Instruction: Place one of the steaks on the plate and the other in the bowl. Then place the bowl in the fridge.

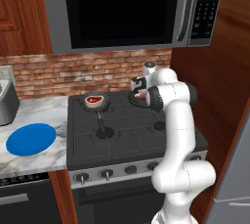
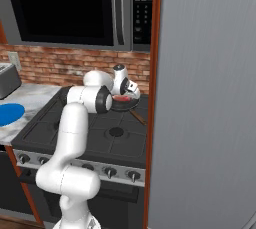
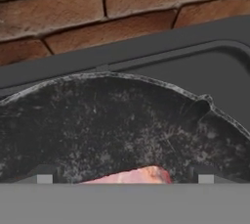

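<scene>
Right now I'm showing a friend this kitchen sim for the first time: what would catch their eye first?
The white arm, bent over the black stove, its gripper low over the back right pan holding a pale pink steak. Next, the red steak in the back left pan, and the bright blue plate on the marble counter to the stove's left.

Even, flat rendered light across the kitchen, no harsh shadows. The microwave point(image 1: 122, 10) door reads pure black. A soft sheen runs down the fridge point(image 2: 210, 98) panel. Up close, the pan point(image 3: 112, 125) surface looks grainy and soft, brick wall point(image 3: 97, 12) slightly blurred.
</scene>
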### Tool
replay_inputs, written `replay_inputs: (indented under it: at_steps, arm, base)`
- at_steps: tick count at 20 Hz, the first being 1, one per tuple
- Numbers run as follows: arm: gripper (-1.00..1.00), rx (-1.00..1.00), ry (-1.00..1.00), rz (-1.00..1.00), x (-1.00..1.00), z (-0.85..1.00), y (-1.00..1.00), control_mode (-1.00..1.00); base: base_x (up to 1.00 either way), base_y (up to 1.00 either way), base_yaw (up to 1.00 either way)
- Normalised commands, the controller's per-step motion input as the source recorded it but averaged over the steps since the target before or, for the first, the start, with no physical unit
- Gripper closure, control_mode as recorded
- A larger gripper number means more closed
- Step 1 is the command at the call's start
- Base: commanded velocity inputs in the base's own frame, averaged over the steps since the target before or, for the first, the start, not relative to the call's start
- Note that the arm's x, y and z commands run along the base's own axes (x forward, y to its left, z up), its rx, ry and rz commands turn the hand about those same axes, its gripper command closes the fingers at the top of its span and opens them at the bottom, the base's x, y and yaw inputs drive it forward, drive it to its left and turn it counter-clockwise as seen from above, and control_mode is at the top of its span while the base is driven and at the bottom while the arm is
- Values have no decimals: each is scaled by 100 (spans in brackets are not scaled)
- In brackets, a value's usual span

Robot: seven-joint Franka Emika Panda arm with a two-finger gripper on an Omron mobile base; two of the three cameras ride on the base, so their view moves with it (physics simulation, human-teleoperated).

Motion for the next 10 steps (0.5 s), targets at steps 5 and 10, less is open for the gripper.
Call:
replay_inputs:
  at_steps: [5,10]
  arm:
    - [-100,0,0,-6,-14,0,0,-100]
    - [-100,0,0,-9,-19,0,0,-100]
  base:
    - [0,0,0]
    - [0,0,0]
